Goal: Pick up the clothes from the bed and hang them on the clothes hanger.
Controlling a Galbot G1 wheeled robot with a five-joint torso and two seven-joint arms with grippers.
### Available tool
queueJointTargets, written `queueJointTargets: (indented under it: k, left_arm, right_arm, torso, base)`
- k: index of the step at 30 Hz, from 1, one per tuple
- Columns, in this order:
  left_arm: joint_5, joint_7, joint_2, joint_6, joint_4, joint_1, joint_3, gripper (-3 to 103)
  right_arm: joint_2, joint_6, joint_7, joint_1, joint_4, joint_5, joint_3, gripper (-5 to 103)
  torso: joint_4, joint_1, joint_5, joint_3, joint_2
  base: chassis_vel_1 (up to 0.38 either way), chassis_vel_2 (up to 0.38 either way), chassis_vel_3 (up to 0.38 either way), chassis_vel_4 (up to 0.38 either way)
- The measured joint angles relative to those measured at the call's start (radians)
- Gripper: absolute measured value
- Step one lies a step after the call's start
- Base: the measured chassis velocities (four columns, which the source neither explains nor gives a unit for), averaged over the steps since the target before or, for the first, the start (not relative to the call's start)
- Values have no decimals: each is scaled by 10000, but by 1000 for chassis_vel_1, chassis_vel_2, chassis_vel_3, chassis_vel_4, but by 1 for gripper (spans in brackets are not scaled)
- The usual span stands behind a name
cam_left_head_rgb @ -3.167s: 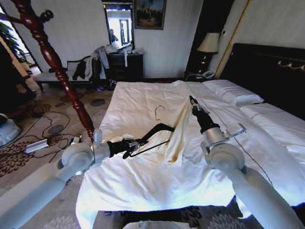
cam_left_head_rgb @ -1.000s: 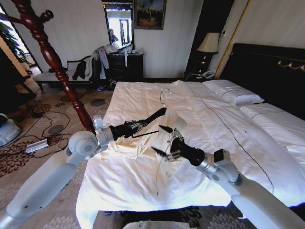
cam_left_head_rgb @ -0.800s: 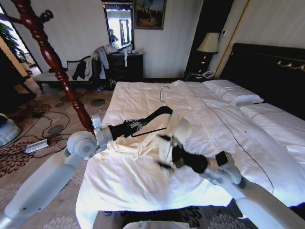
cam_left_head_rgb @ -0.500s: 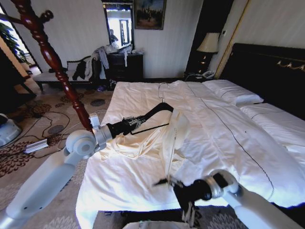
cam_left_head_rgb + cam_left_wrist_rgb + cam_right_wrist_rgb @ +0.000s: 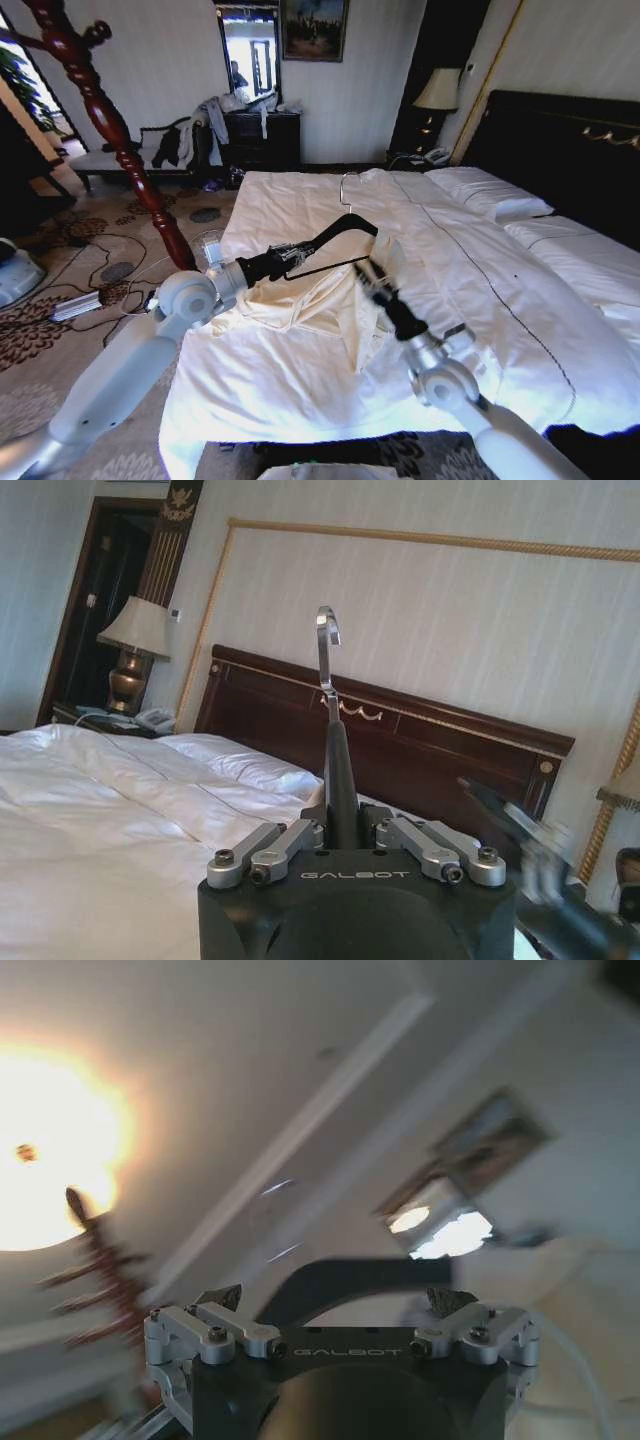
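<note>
Head view: the left gripper (image 5: pixel 283 257) is pinched on one shoulder end of the clothes hanger (image 5: pixel 335 237), a black, broad-shouldered hanger with a thin bottom bar and a silver hook (image 5: pixel 346 184); the hanger extends away from the gripper over the bed (image 5: pixel 300 385), with the hook at its far, upper end. The clothes (image 5: pixel 330 305), one pale cream-yellow garment of thin, soft fabric, hang from the hanger's far shoulder in long vertical folds and spread in loose creases on the white quilt below and beside the left gripper. The right gripper (image 5: pixel 368 276) is raised just below the hanger's far shoulder, close against the draped fabric; its fingers appear spread and hold nothing. Left wrist view: the left gripper (image 5: pixel 336 832) has its fingers pressed together on the hanger's black shoulder (image 5: pixel 339 775), which rises straight out from between them to the silver hook (image 5: pixel 325 647); the white quilt and pillows and the dark headboard (image 5: pixel 430 742) lie beyond, and the right gripper appears as a blur to one side. Right wrist view: the right gripper (image 5: pixel 336 1302) has its fingers apart, with the hanger's black shoulder (image 5: pixel 345 1280) just beyond the fingertips and pale fabric (image 5: pixel 580 1300) beside it.
</note>
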Motion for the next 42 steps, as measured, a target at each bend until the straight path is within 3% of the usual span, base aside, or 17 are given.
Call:
queueJointTargets:
  k: [1, 5, 6, 10, 21, 25, 27, 31, 33, 35, 37, 42]
  left_arm:
    - [0, 0, 0, 0, 0, 0, 0, 16]
    - [38, 12, -41, 21, 40, -27, 52, 16]
    - [38, 12, -41, 21, 40, -27, 52, 16]
    - [13, 11, -60, 31, 45, -84, 89, 16]
    - [8, -2, -29, 44, 17, -124, 152, 16]
    - [12, -4, -57, 45, 14, -124, 155, 16]
    - [12, -4, -64, 44, 13, -124, 154, 16]
    - [12, -4, -99, 40, 11, -137, 152, 16]
    - [12, -3, -99, 39, 5, -138, 152, 16]
    - [12, -4, -99, 31, 0, -142, 152, 16]
    - [12, -3, -99, 29, 0, -144, 152, 16]
    - [17, 0, -69, -4, -16, -149, 157, 16]
  right_arm:
    - [0, 0, 0, 0, 0, 0, 0, 100]
    - [314, 0, 1881, 388, -352, 263, 55, 100]
    - [314, 0, 1881, 388, -352, 263, 55, 100]
    - [511, -28, 3163, 797, -841, 704, 149, 100]
    - [336, -499, 3475, 1208, -683, 1079, 70, 102]
    - [222, -795, 3474, 1015, -454, 1086, -44, 83]
    - [217, -838, 3497, 1004, -447, 1079, -60, 83]
    - [202, -994, 3641, 994, -448, 1039, -104, 61]
    - [192, -1007, 3650, 994, -449, 1037, -104, 61]
    - [166, -1012, 3641, 992, -444, 1036, -94, 44]
    - [159, -1012, 3621, 992, -440, 1036, -89, 44]
    - [94, -911, 3073, 968, -455, 1013, -47, 23]
  torso:
    - [0, 0, 0, 0, 0]
    - [1, 1, 2, 0, -1]
    - [1, 1, 2, 0, -1]
    - [0, 1, 4, 0, -1]
    - [1, 0, 1, 0, -1]
    - [0, 0, 1, 0, -1]
    - [0, 0, 2, 0, -1]
    - [0, -1, 2, 0, 0]
    - [0, -1, 3, 0, -1]
    - [0, -1, 2, -1, -1]
    - [0, -2, 2, -1, -1]
    - [0, -2, 2, 0, -1]
  base:
    - [0, 0, 0, 0]
    - [0, 0, 0, 0]
    - [0, 0, 0, 0]
    - [0, 0, 0, 0]
    - [0, 0, 0, 0]
    - [0, 0, 0, 0]
    - [0, 0, 0, 0]
    - [0, 0, 0, 0]
    - [0, 0, 0, 0]
    - [0, 0, 0, 0]
    - [0, 0, 0, 0]
    - [0, 0, 0, 0]
